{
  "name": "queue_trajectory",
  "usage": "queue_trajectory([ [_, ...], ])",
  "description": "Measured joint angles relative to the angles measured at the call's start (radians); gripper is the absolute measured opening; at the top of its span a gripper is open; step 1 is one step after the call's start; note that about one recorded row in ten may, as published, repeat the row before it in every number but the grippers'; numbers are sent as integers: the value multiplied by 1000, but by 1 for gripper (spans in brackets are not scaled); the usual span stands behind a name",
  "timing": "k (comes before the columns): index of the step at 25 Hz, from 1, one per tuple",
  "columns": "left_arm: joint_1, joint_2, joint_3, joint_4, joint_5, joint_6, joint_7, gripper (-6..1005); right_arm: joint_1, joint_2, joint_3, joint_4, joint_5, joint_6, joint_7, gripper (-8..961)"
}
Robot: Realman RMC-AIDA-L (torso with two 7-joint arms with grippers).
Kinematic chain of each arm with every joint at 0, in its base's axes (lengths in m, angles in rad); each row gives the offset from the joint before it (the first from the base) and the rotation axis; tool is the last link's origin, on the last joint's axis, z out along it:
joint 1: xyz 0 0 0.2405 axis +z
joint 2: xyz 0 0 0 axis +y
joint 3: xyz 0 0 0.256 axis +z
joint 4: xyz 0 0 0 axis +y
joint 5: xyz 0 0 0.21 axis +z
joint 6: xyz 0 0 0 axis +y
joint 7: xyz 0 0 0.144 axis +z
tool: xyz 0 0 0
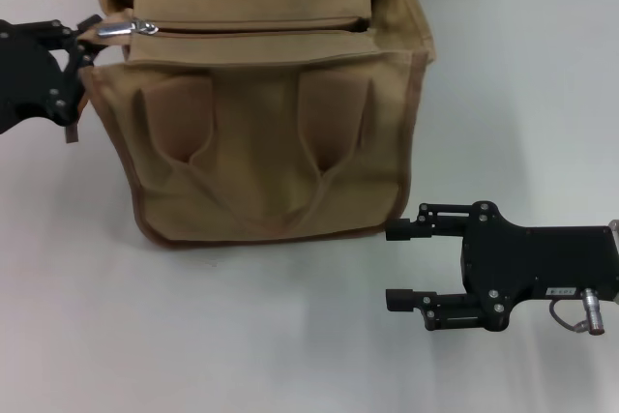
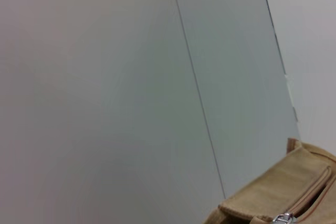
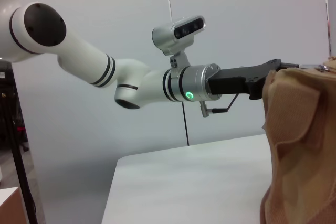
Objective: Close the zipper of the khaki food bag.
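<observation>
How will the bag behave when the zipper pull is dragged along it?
The bag is soft canvas with sagging handles, so it will likely buckle or slide. It stands boxy, so tipping seems unlikely. The left end effector is at the pull.

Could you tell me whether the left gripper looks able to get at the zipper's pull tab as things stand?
Probably yes: the left gripper is at the khaki food bag's top corner, fingertips right by the silver pull tab, with nothing between them.

the khaki food bag [image 1: 261, 132] is plain tan canvas with darker brown piping along its edges; its zipper [image 1: 242, 26] matches the tan, with a shiny silver pull tab [image 1: 128, 29]. both the left gripper [image 1: 82, 41] and the right gripper [image 1: 401, 263] are black. the table [image 1: 193, 336] is plain white.
</observation>
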Motion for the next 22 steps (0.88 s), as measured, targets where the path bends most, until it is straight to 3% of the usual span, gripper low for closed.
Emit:
queue_trajectory([
  [7,32,-19,-1,-8,-70,30,3,22,4,2,-5,12,65,-25,0,708],
  [12,34,-22,1,-90,-129,91,6,22,13,2,-1,31,180,-112,53,708],
  [22,-4,-25,9,-147,-191,122,-1,22,175,3,-10,31,313,-154,475,708],
])
